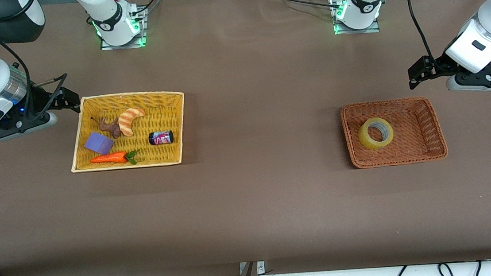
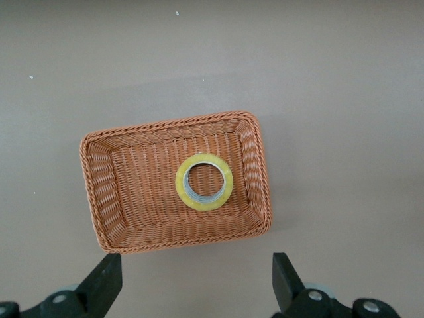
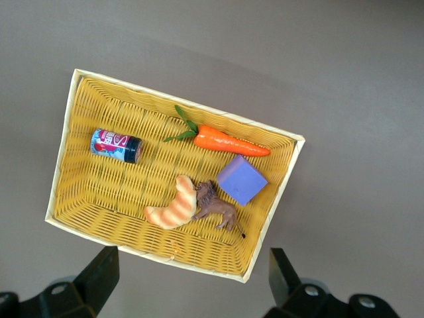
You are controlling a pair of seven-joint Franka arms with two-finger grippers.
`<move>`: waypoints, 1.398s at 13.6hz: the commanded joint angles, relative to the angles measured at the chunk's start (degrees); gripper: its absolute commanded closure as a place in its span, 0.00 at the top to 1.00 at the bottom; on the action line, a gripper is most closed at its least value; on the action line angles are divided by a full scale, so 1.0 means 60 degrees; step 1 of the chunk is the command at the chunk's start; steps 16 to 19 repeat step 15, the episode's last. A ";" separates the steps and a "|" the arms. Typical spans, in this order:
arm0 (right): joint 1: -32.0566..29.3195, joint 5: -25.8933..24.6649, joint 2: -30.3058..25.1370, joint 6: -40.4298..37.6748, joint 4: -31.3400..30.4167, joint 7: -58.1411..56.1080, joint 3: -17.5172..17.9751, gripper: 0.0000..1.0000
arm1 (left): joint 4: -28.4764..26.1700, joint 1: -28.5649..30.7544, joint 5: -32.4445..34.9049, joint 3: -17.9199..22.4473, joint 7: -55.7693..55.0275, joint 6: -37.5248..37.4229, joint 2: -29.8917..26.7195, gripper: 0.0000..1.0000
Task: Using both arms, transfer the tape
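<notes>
The tape point(image 1: 375, 133) is sitting in the brown wicker basket point(image 1: 430, 115) at my left arm's end of the surface point(image 1: 259, 190), lying flat so its round hole faces up. It's a stubby ring with no real long axis, translucent yellowish on the outside with a grayish inner core, smooth and glossy against the ribbed weave. My left hand point(image 2: 195, 278) hangs over the bare surface just beside that basket, fingers spread wide, holding nothing. My right hand point(image 3: 192, 275) is the same, wide open and empty, over the surface right next to the yellow woven basket point(image 1: 172, 117) at the right arm's end. That one has a striped croissant point(image 1: 130, 119), a carrot point(image 1: 109, 158), a purple block point(image 1: 98, 143), a small can point(image 1: 161, 138) and a brown animal figure point(image 1: 110, 126).
</notes>
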 commanded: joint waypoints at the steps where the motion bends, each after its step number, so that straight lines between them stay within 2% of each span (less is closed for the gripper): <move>1: -0.0081 0.0098 -0.0381 0.0168 -0.0378 0.0011 0.0061 1.00 | -0.0058 -0.0040 -0.0180 0.0064 0.0021 -0.0135 -0.0192 1.00; 6: -0.0081 0.0244 -0.0381 0.0110 -0.0319 0.0041 0.0076 1.00 | -0.0058 -0.0040 -0.0180 0.0064 0.0006 -0.0135 -0.0192 1.00; 8: -0.0081 0.0784 -0.0395 0.0022 -0.0319 0.0187 0.0090 1.00 | -0.0058 -0.0040 -0.0165 0.0079 0.0021 -0.0135 -0.0192 1.00; 19: -0.0081 0.0714 -0.0395 0.0051 -0.0290 0.0100 0.0076 1.00 | -0.0058 -0.0040 -0.0165 0.0079 0.0006 -0.0135 -0.0192 1.00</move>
